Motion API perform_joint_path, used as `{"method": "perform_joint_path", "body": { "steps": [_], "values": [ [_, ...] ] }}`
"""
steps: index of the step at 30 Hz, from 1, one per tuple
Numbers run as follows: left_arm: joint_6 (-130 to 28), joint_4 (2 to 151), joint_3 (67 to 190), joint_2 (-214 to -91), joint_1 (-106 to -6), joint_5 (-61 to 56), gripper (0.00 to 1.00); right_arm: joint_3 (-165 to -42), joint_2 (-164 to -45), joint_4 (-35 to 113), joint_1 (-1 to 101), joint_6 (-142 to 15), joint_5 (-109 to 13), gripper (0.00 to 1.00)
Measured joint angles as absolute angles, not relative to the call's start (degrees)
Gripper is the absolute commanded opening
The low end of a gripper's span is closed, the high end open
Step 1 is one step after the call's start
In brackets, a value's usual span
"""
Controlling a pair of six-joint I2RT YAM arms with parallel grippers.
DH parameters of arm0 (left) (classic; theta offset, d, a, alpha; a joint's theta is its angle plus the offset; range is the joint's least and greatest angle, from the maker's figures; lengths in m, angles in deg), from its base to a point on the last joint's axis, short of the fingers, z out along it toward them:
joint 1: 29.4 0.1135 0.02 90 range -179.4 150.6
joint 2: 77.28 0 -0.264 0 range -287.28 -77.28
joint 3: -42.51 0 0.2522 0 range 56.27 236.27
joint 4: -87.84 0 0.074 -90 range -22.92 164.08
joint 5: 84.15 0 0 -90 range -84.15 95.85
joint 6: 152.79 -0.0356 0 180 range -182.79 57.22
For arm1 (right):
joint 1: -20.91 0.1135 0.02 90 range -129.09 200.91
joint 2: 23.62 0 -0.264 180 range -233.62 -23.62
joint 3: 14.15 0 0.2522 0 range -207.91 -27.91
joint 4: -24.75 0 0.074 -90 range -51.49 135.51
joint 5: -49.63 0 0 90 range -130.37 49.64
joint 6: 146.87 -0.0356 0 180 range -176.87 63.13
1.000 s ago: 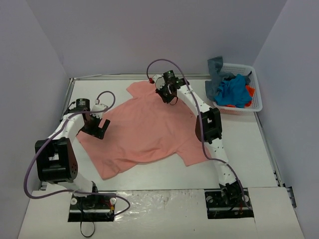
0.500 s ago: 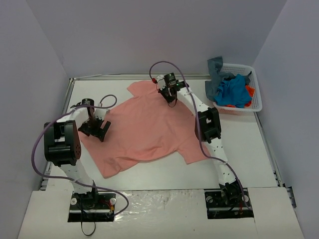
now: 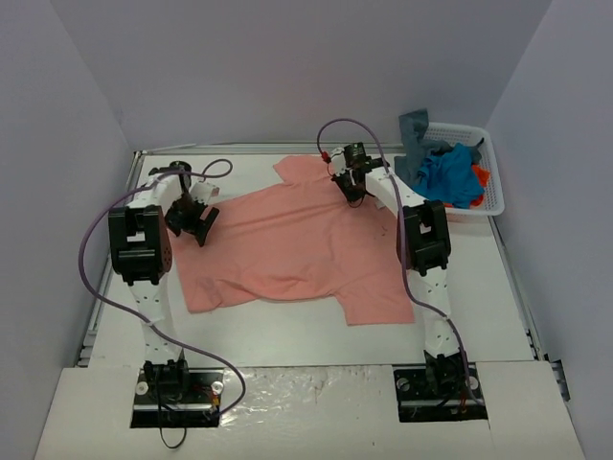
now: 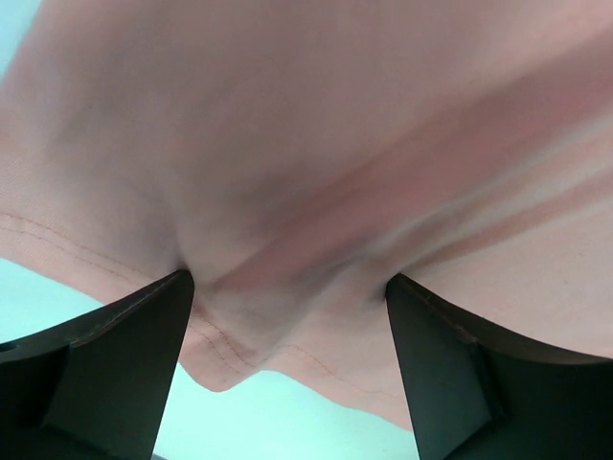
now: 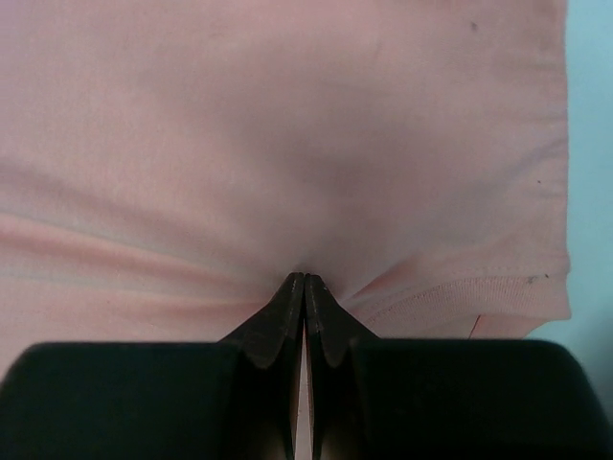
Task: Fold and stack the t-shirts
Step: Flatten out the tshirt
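Observation:
A salmon-pink t-shirt (image 3: 297, 244) lies spread across the middle of the table. My right gripper (image 3: 353, 186) is at the shirt's far edge near the collar. In the right wrist view this gripper (image 5: 305, 278) is shut, pinching a fold of the pink cloth (image 5: 287, 144). My left gripper (image 3: 195, 221) sits on the shirt's far left edge. In the left wrist view it (image 4: 289, 280) stands open, its black fingers (image 4: 124, 355) wide apart on either side of a bunched stretch of the stitched hem (image 4: 287, 355). More t-shirts, bright blue (image 3: 445, 177), grey-blue (image 3: 414, 129) and orange-red (image 3: 480, 175), are heaped at the back right.
A white lattice basket (image 3: 495, 187) at the back right holds the heaped shirts. Walls close in the table on the left, back and right. A metal rail (image 3: 129, 192) runs along the left edge. Both arm bases stand at the near edge.
My right gripper has pulled the shirt's collar edge to the right, and the whole shirt has shifted and flattened. My left arm has swung back toward the far left edge, its jaws narrowing slightly.

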State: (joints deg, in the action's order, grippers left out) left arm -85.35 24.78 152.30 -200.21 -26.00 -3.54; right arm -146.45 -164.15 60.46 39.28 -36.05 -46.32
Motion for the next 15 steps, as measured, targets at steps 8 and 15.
{"method": "perform_joint_path", "body": {
  "steps": [8, 15],
  "values": [
    [-88.72, 15.69, 174.92, -213.09, -29.22, -0.83, 0.84, -135.02, -156.68, 62.15, 38.85, -36.40, -44.66, 0.00],
    [-91.43, 9.61, 194.88, -223.73, -33.83, 2.30, 0.87, -132.90, -155.17, 63.81, 38.78, -37.56, -42.82, 0.00]
  ]
}}
